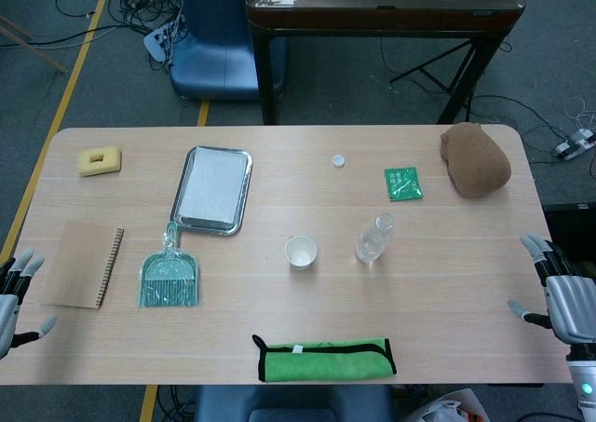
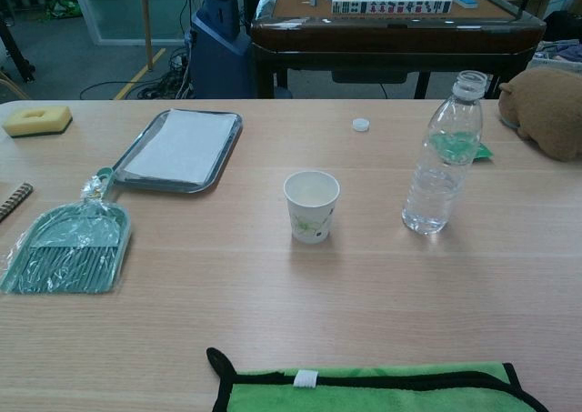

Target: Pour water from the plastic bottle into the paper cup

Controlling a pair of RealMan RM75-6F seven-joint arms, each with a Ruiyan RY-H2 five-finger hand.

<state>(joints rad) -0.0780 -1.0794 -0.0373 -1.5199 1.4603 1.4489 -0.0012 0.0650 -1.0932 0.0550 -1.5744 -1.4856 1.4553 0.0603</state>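
A clear plastic bottle [image 1: 374, 238] [image 2: 443, 155] stands upright and uncapped near the table's middle, about half full of water. A white paper cup [image 1: 300, 252] [image 2: 311, 206] stands upright to its left, a short gap between them. The bottle's white cap [image 1: 338, 160] [image 2: 361, 125] lies farther back. My left hand [image 1: 13, 296] hangs open off the table's left edge. My right hand [image 1: 562, 292] is open at the right edge, well to the right of the bottle. Neither hand shows in the chest view.
A metal tray [image 1: 213, 188], a green dustpan with brush [image 1: 169, 275], a notebook [image 1: 82, 263] and a yellow sponge [image 1: 99, 160] lie to the left. A green cloth [image 1: 324, 358] lies at the front edge. A green packet [image 1: 402, 183] and a brown plush [image 1: 476, 158] sit at the back right.
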